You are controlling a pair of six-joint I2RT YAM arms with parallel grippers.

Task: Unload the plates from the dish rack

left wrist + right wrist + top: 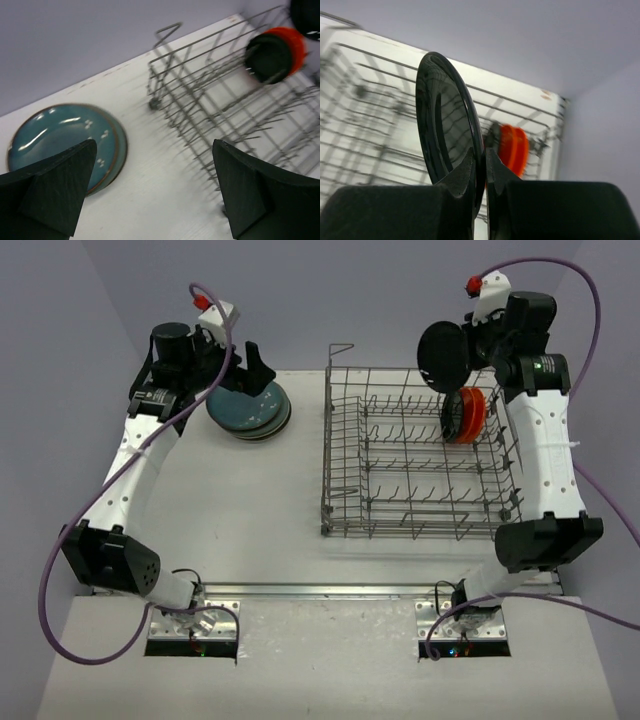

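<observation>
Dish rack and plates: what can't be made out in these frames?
1. Stack of round teal ceramic plates: count unclear. Top external, left hand overlaps its far edge; left wrist, a finger covers its near edge.
2. Round orange-red plate in grey wire dish rack: is the dark disc against it a separate plate? Blurred in both wrist views.
3. Small round black plate in right hand: cut by left wrist view's top edge.
</observation>
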